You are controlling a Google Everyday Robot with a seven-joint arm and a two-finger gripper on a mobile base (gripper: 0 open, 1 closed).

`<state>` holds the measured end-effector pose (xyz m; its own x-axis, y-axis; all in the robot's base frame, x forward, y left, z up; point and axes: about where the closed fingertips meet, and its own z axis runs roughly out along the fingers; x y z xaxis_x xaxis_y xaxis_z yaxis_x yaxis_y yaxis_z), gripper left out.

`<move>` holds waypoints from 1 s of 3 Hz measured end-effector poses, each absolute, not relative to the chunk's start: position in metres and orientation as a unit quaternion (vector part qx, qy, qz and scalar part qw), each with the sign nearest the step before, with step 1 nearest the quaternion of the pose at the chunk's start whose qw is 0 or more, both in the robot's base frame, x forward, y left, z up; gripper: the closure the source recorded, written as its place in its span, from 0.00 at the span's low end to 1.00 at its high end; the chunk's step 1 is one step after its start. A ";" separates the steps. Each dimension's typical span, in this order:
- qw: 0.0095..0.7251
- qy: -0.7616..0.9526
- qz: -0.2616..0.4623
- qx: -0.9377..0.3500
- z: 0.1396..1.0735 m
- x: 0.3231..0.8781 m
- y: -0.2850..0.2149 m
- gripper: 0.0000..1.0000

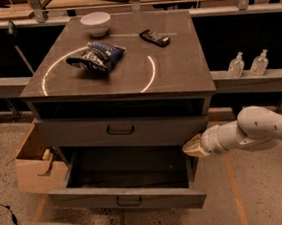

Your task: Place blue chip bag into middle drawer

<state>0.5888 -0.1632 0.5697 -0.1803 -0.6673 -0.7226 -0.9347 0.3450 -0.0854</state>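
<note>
**Bag on bench, drawer open**

I am seeing the crumpled dark-blue foil chip bag [96, 56] lying on the grey bench [177, 70] top. The wide grey middle drawer [104, 196] is standing pulled out below. My claw [195, 146] is hovering beside its right side; whether it is spread or closed, I cannot tell.

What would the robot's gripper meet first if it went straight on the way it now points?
The gripper, right of the cabinet and pointing left, would probably meet the right wall of the open middle drawer first. Depth is unclear, so it might pass above.
</note>
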 end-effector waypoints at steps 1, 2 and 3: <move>0.346 0.742 0.202 -0.537 0.567 0.591 -0.160 0.58; 0.346 0.742 0.203 -0.537 0.567 0.590 -0.160 0.55; 0.346 0.742 0.203 -0.537 0.567 0.590 -0.160 0.79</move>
